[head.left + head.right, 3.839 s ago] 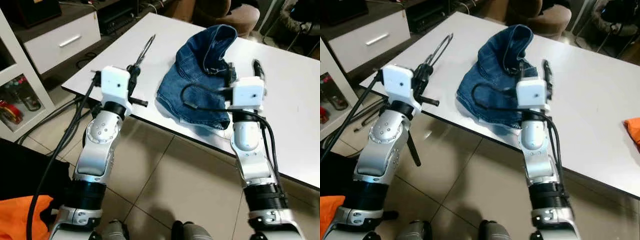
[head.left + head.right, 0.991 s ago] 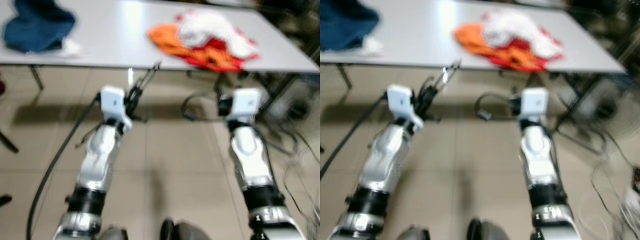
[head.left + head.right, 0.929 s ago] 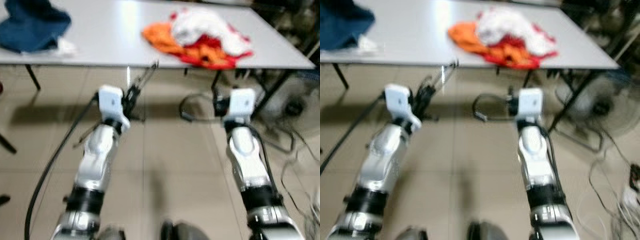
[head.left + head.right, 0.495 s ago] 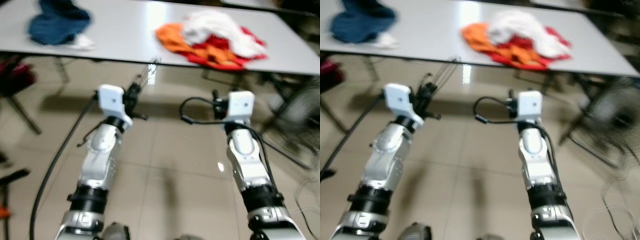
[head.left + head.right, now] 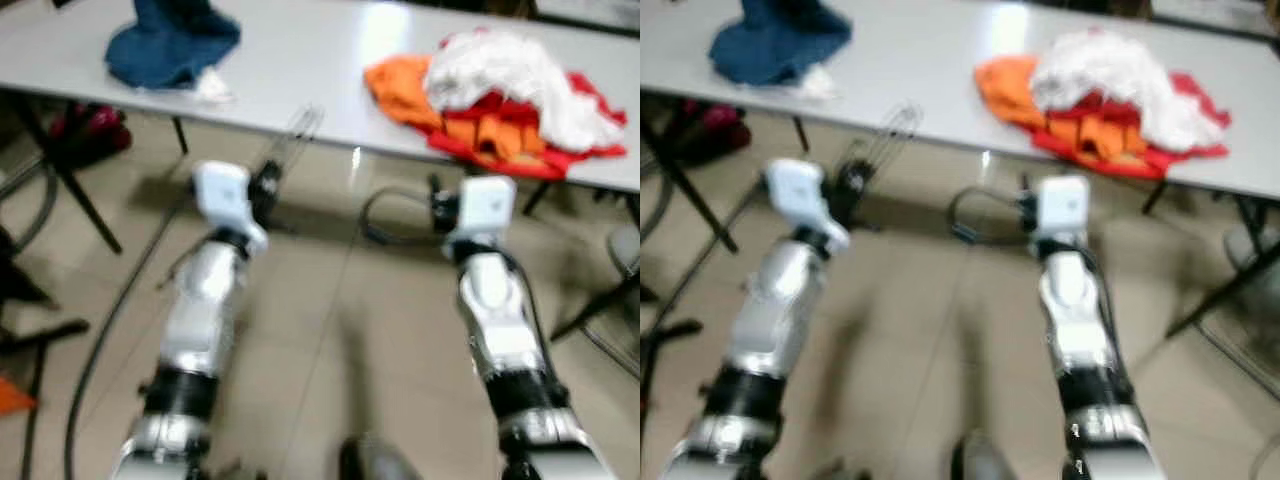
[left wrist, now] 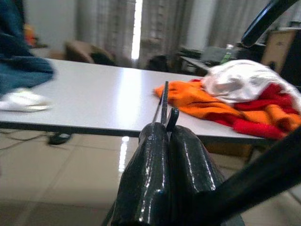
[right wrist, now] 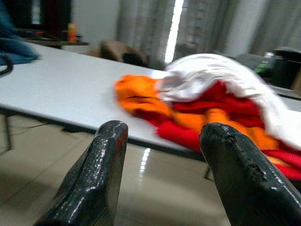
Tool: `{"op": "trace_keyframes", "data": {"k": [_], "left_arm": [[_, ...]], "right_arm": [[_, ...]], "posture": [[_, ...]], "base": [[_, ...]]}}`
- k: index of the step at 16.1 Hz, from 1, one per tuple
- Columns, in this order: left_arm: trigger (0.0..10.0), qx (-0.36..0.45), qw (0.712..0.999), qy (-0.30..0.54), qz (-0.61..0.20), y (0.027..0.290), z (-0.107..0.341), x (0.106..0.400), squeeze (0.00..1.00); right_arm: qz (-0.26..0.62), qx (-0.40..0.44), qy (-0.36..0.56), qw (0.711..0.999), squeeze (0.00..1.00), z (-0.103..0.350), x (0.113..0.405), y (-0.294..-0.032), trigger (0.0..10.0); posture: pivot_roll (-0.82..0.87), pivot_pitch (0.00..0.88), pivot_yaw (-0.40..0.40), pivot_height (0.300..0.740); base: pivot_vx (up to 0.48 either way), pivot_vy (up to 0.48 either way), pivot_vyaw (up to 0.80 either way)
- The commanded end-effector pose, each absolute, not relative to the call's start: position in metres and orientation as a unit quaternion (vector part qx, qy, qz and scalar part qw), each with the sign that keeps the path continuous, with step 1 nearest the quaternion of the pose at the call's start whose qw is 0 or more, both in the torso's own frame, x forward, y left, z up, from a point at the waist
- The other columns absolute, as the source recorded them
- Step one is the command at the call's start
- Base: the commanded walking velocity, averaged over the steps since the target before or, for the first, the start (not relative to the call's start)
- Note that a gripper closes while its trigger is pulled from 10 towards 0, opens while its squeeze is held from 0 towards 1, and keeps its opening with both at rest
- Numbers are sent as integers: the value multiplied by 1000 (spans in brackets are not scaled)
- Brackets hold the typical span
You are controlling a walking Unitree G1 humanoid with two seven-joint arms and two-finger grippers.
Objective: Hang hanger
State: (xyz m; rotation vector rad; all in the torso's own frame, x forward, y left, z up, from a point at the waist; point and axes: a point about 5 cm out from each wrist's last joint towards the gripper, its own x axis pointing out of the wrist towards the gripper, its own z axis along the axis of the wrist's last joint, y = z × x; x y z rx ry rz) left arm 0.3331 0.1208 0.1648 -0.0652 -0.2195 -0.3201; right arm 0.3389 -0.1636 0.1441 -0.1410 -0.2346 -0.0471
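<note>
My left gripper (image 5: 268,185) is shut on a thin dark wire hanger (image 5: 295,135), which sticks forward toward the white table's front edge (image 5: 300,128). In the left wrist view the two fingers (image 6: 167,155) press together on the hanger (image 6: 163,104), and its wire points at the table. My right gripper (image 7: 162,155) is open and holds nothing; its fingers (image 7: 101,160) stand apart over the floor, short of the table.
On the table lie a blue denim garment (image 5: 170,45) at the left and a pile of orange, red and white clothes (image 5: 500,85) at the right. Table legs (image 5: 85,200) and a black stand stand at the left. Tiled floor lies below.
The camera has moved, so the whole view has shifted and blurred: the table and clothes now sit further right and nearer. The left gripper still holds the hanger.
</note>
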Motion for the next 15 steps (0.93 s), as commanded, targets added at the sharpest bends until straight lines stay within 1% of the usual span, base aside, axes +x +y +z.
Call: {"op": "trace_keyframes", "data": {"k": [1,7,9,11,12,15], "left_arm": [[10000,-25,981,-117,-152,128,169,334,0],[10000,-10,979,-121,-165,123,170,334,0],[10000,-6,979,-122,-164,121,169,335,0],[10000,-10,980,-116,-162,121,167,336,0],[10000,-1,980,-118,-162,121,168,336,0],[10000,-10,980,-116,-163,120,167,335,0]], "right_arm": [[-25,-66,-128,989,0,148,339,-161,10000],[-35,-73,-140,987,0,155,343,-167,10000],[-38,-74,-139,987,0,155,343,-170,10000],[-38,-74,-140,987,0,156,343,-169,10000],[-37,-74,-140,987,0,155,343,-169,10000],[-38,-72,-138,987,0,154,343,-170,10000]], "posture": [[-84,116,-53,740],[-90,100,-50,740],[-92,99,-52,740],[-96,102,-51,740],[-96,105,-51,740],[-97,110,-49,740]], "base": [[435,0,0],[430,0,0],[414,-127,0],[0,0,0],[0,-382,0],[0,-452,0]]}}
